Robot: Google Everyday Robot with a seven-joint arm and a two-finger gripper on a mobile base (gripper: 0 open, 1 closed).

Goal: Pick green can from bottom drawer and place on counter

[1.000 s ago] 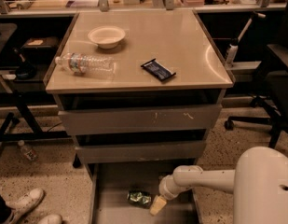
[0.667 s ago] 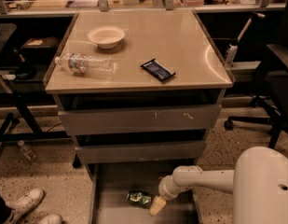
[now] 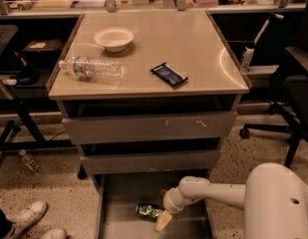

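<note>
The white arm (image 3: 218, 193) is stretching leftward from the lower right, its wrist is angling downward, and the hand (image 3: 162, 221) is pointing down inside the bottom drawer (image 3: 123, 195).

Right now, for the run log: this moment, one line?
gripper: in grey metal bottom drawer, beside shiny green can | glossy beige counter: no can yet

smooth pale gripper (image 3: 162, 221) sits in the matt grey metal bottom drawer (image 3: 123, 195), just beside the shiny dented green can (image 3: 148, 211); the counter (image 3: 193, 49) above is glossy.
</note>
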